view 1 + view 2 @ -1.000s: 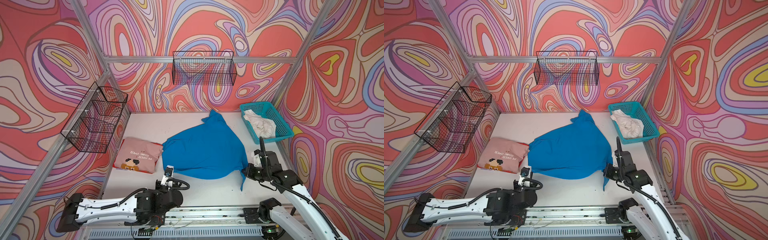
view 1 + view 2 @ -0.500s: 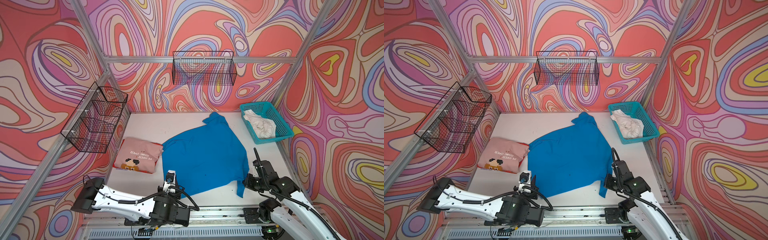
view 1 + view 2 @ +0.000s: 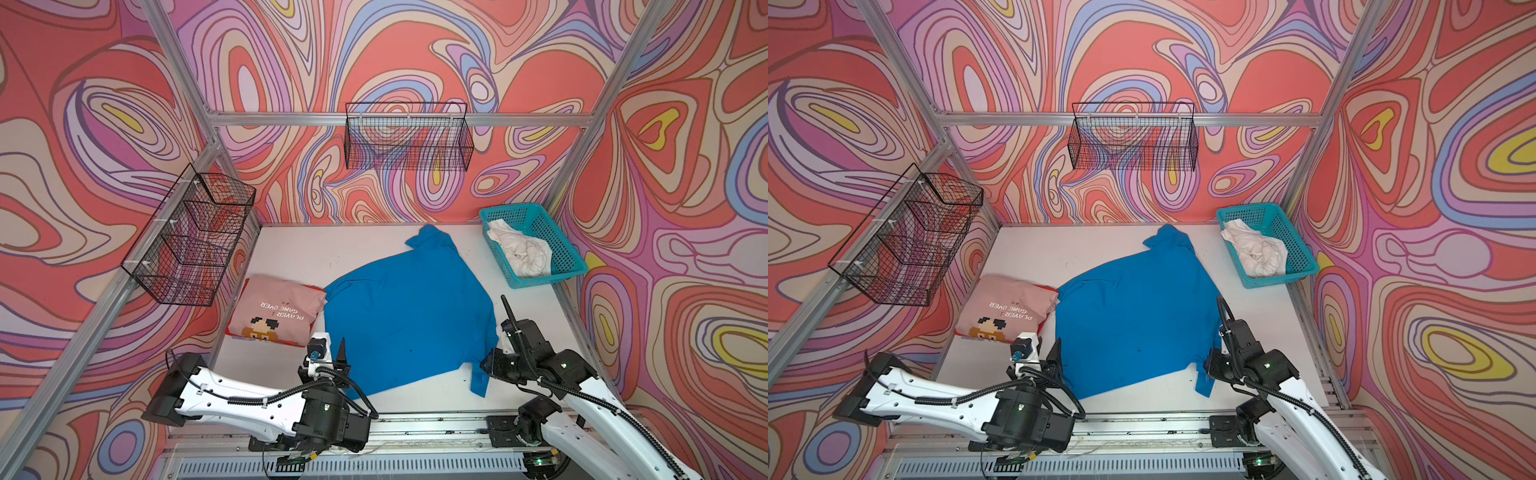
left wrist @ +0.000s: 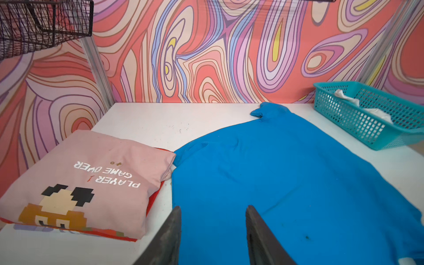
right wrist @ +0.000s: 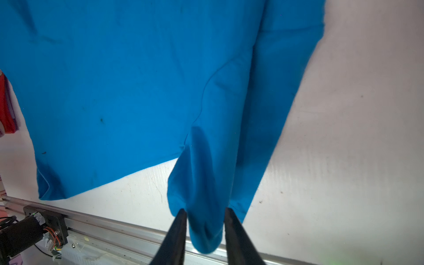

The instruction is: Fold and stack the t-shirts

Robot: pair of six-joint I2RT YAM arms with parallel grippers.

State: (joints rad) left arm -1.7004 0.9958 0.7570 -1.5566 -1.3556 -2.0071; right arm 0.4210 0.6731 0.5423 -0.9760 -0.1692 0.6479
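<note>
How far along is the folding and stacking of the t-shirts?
Done: pink shirt lies folded at the left. In hand: blue shirt is spread flat; left gripper and right gripper stand at its near edge, jaws parted. Remaining: off-white shirt lies crumpled in teal basket.

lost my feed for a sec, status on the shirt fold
Left gripper open over blue t-shirt edge. Right gripper open, sleeve between jaws. Shirt flat, unfolded; pink t-shirt folded beside it. Nothing blocking.

Far right corner: teal plastic mesh basket [image 3: 540, 280] on the white tabletop [image 3: 291, 249].
Back wall: long black wire basket [image 3: 409, 141], hung on the aluminium rail.
Left wall: black wire rack with compartments [image 3: 191, 241].
</note>
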